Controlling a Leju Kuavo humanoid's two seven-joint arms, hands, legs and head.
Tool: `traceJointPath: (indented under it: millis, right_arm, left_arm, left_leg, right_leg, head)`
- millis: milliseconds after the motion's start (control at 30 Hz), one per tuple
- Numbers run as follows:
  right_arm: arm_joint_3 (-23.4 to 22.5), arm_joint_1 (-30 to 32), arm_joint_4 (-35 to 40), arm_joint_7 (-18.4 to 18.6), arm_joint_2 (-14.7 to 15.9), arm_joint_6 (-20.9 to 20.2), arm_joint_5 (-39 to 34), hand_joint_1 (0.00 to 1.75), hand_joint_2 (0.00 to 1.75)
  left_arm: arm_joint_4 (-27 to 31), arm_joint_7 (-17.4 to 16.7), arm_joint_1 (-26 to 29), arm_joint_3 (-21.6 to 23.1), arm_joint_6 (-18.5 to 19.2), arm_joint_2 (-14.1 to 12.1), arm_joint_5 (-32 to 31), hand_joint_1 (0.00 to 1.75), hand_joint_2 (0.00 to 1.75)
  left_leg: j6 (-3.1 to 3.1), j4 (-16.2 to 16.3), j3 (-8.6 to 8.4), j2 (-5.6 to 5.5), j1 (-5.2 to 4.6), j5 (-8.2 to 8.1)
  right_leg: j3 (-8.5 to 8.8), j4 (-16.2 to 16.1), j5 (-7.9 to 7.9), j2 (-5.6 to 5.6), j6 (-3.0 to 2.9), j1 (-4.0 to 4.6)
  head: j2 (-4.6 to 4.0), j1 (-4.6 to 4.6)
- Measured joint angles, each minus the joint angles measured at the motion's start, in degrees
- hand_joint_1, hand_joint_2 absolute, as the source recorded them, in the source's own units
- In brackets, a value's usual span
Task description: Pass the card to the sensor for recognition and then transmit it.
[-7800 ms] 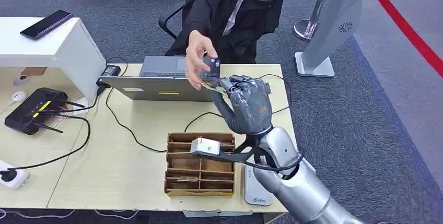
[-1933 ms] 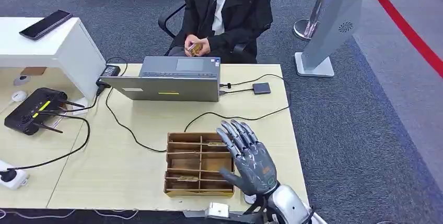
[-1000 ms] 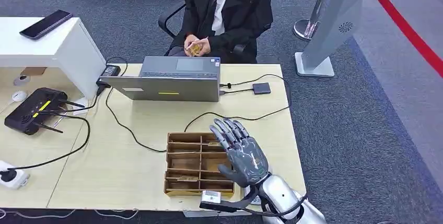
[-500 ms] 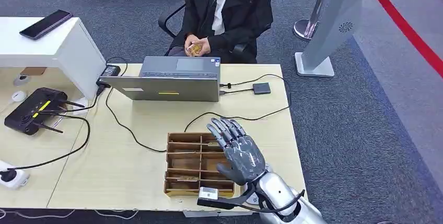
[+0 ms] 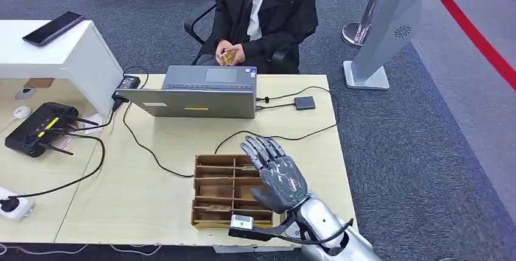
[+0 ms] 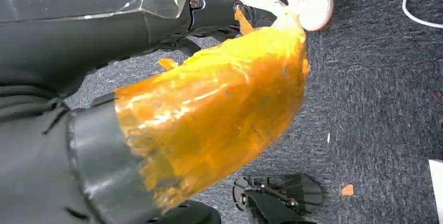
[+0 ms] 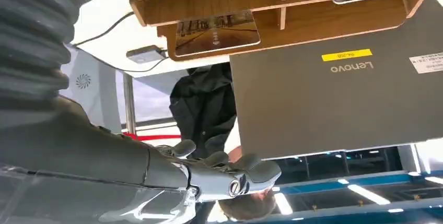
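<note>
Right hand (image 5: 277,176), fingers spread and empty, above the wooden tray (image 5: 213,197), hiding its right compartments. A card (image 7: 217,32) lies beneath. Left hand (image 6: 209,114): orange-covered, grasp indeterminate.

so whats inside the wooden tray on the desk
The wooden tray holds a few cards lying flat in its compartments. The right hand hovers over its right side, hiding what lies in those slots.

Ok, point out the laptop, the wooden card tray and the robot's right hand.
laptop (image 5: 201,104), head view, back of its lid.
wooden card tray (image 5: 210,171), head view, a divider.
right hand (image 5: 277,176), head view, back of the hand.
</note>
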State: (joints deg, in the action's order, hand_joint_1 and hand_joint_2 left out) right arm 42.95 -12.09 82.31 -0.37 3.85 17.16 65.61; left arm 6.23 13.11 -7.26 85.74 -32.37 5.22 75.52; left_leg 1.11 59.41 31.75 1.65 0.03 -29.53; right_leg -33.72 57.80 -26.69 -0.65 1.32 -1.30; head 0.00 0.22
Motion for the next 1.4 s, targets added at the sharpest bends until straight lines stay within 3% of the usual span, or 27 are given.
traceJointPath:
  millis: [533,1400]
  right_arm:
    - [0.0,-0.5,-0.7,0.4,-0.1,-0.6,-0.3,0.45,1.75]
    - [0.0,-0.7,-1.0,1.0,-0.1,-1.6,-0.7,0.56,1.75]
  left_arm:
    - [0.0,0.0,0.0,0.0,0.1,0.0,0.1,0.00,0.00]
    - [0.0,0.0,-0.2,0.6,0.0,0.0,0.2,0.00,0.00]
  left_leg:
    - [0.00,0.0,0.00,0.00,0.00,0.00]
    - [0.00,0.0,0.00,0.00,0.00,0.00]
  right_leg:
    - [0.00,0.0,0.00,0.00,0.00,0.00]
    - [0.00,0.0,0.00,0.00,0.00,0.00]
  head:
    - [0.00,0.00]
    - [0.00,0.00]
